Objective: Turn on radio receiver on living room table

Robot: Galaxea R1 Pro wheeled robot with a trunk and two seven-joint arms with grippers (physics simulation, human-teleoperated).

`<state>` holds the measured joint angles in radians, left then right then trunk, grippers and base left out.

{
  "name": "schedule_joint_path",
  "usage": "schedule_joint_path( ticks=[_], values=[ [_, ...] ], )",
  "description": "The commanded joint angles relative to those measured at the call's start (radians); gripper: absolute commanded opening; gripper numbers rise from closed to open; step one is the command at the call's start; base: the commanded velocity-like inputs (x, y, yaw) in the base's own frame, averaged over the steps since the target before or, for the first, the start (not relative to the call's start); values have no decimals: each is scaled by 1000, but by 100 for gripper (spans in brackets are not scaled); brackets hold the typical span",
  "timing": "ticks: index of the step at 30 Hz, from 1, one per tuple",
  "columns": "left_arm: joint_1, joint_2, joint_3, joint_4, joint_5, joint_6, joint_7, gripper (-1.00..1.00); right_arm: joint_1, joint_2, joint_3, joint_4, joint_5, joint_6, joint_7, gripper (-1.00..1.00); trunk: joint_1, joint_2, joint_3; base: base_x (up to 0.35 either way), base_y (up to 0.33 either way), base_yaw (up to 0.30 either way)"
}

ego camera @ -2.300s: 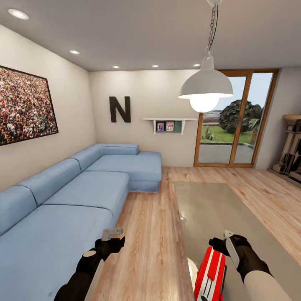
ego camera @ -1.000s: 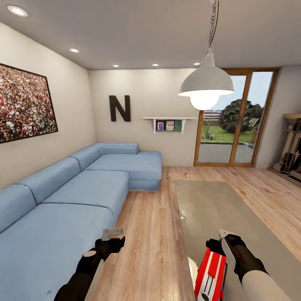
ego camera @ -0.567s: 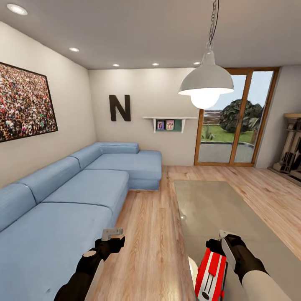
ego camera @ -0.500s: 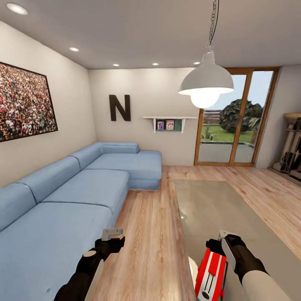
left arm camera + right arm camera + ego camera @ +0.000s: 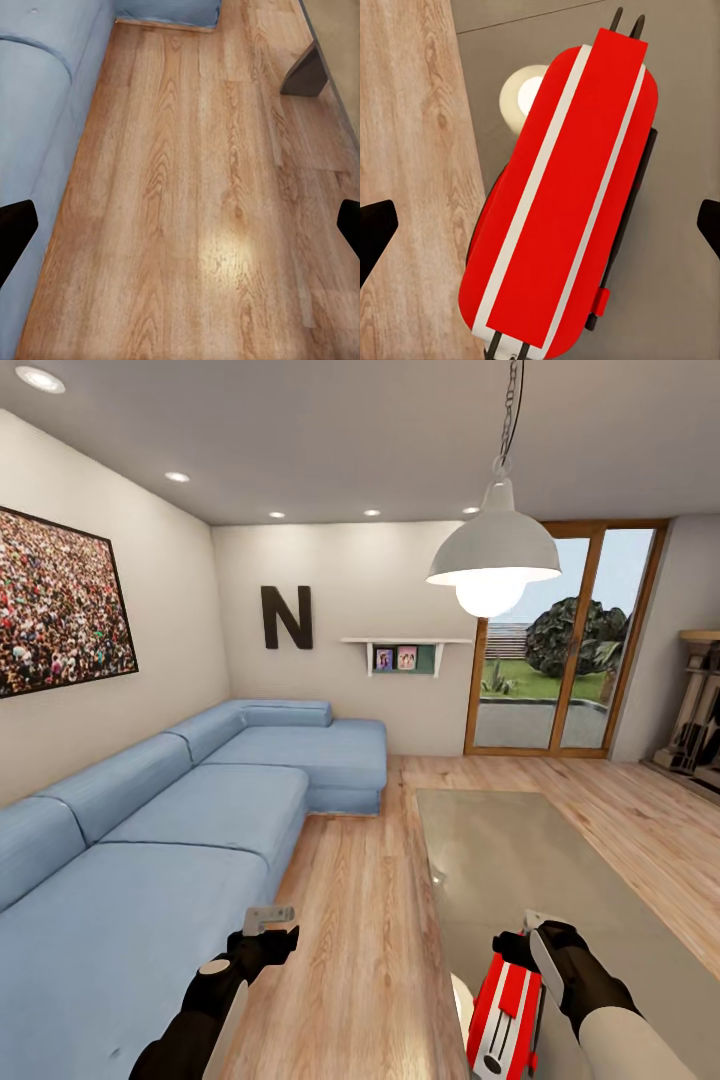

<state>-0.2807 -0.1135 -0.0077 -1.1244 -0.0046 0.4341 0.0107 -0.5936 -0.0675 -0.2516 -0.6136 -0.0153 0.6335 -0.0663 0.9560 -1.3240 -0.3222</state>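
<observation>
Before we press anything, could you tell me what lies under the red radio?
The radio receiver rests on the table, whose glossy top reflects the lamp; the radio's underside is hidden.

Head view facing down the room, wrist views near floor (image 5: 187,210) and radio receiver (image 5: 562,195) (shared table (image 5: 520,860))

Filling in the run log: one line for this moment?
right tool: open above radio receiver | radio: on table | left tool: open over floor

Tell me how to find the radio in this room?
Look past the long blue sofa to the low glassy coffee table on the wood floor. At the table's near end, just below the robot's right gripper, sits the radio. It is the one bright red thing there, with white stripes running along it.
</observation>
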Motion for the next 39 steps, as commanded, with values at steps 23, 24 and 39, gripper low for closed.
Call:
schedule_joint_path(
  ticks=[23,24,39],
  values=[
    [0,0,-1,0,0,0,0,100,0,0,0,0,0,0,0,100,57,-105,-47,0,0,0],
    [0,0,0,0,0,0,0,100,0,0,0,0,0,0,0,100,57,-105,-47,0,0,0],
    [0,0,0,0,0,0,0,100,0,0,5,0,1,4,-1,100,88,-161,-72,0,0,0]
  ],
)
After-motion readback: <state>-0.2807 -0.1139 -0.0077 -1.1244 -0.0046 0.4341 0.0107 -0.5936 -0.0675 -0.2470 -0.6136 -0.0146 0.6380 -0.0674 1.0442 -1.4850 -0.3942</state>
